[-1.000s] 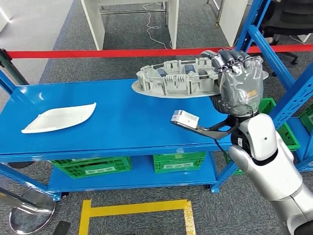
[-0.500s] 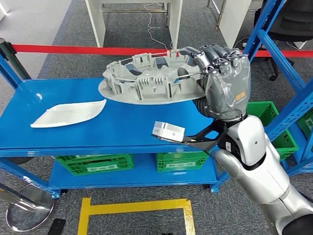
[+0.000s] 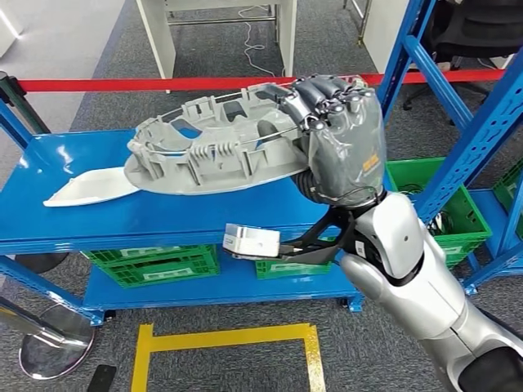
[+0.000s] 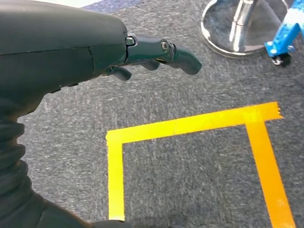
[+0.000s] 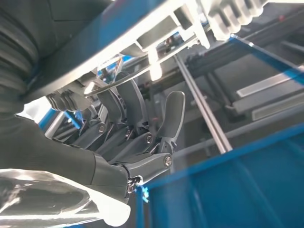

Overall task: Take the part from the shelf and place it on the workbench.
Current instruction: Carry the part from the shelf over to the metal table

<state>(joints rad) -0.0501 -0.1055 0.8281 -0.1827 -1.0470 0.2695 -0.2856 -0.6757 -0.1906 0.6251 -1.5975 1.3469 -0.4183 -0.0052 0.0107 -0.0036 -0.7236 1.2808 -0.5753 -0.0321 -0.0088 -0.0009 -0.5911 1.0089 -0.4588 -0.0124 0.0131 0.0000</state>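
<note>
The grey part (image 3: 216, 147) is hanging over the middle of the blue shelf top (image 3: 185, 216), gripped at its right end by the right hand (image 3: 342, 135), and it is overlapping the right tip of the white panel (image 3: 87, 186) at centre left. Bare blue surface is showing along the front edge and at far left. Slanted blue uprights (image 3: 456, 131) are closing in the right side, a red barrier tape (image 3: 123, 84) is crossing the upper frame (behind the shelf). The left hand (image 4: 157, 52) is hanging with fingers apart over grey carpet, yellow floor tape (image 4: 186, 126) beneath and a round metal stand base (image 4: 243, 26) at upper right.
</note>
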